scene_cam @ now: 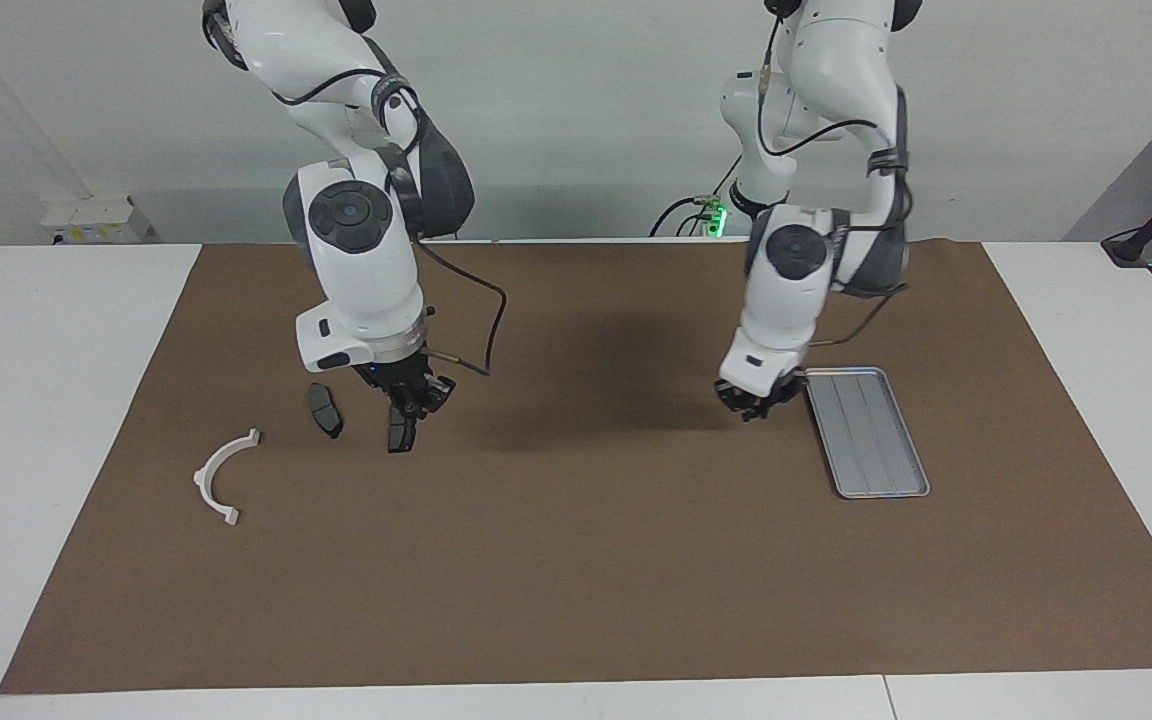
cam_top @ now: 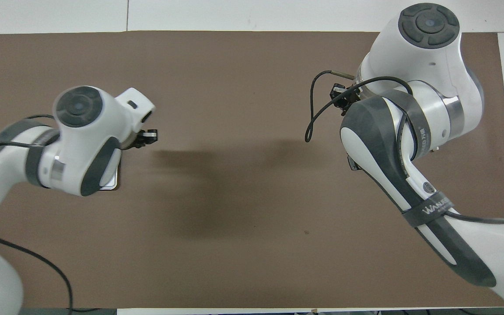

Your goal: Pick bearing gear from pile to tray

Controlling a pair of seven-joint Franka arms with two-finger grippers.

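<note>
Right gripper [scene_cam: 406, 415] is clamped on a dark brake pad [scene_cam: 399, 432] hanging well above the mat [scene_cam: 576, 560], so a thin pinch could let it swing or drop on the carry (second brake pad [scene_cam: 325, 410] lies just beside, white bracket [scene_cam: 224, 472] near). Tray [scene_cam: 868, 432] sits well apart at the left arm's end, open mat between, but the moving left gripper [scene_cam: 758, 400] is right at the tray's rim, fingers' state unclear, and could block the approach.

Only one text can be read. In the overhead view the right arm [cam_top: 409, 144] carries a dark grey strap [cam_top: 429, 209] around its lower part, and on this strap stand white capital letters "WANJE", cut off where the strap bends away. A second strap higher up bears small letters too faint to read.
</note>
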